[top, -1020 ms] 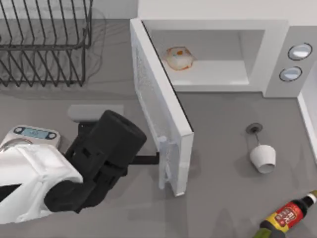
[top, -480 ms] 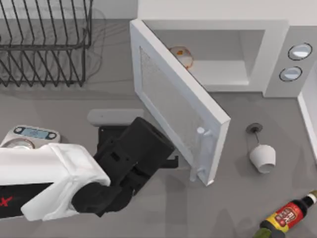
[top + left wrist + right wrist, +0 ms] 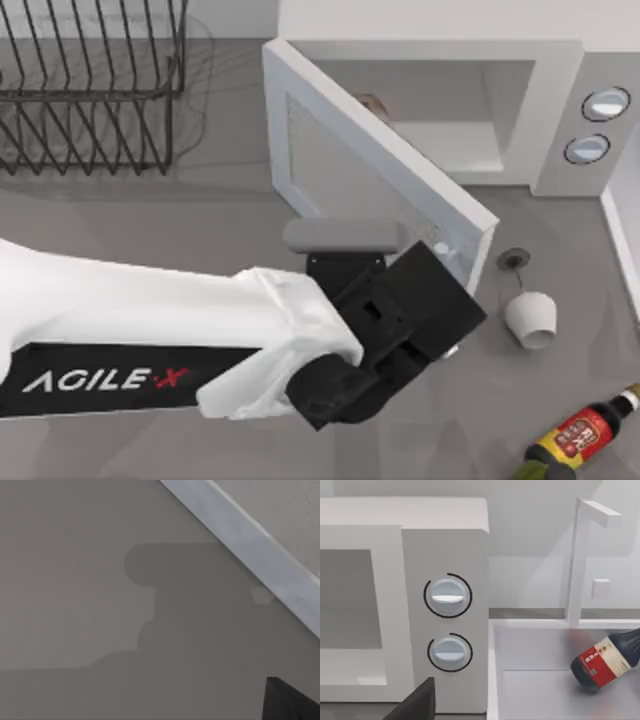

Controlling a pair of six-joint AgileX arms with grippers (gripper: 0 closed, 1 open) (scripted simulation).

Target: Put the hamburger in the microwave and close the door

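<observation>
Grey table (image 3: 220, 215); one microwave (image 3: 560, 110), door (image 3: 375, 170) half-shut, two dials, one hamburger (image 3: 372, 103) inside. One cup (image 3: 530, 318), one bottle (image 3: 575, 437), one rack (image 3: 90, 85). Left gripper (image 3: 445, 300) at door; grip unclear.

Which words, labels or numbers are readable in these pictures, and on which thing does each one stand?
"AGILE X": on the white left arm, in the top view.
Red label of the dark bottle: too small to read in either view.
The two dials of the microwave: no readable marks.
</observation>
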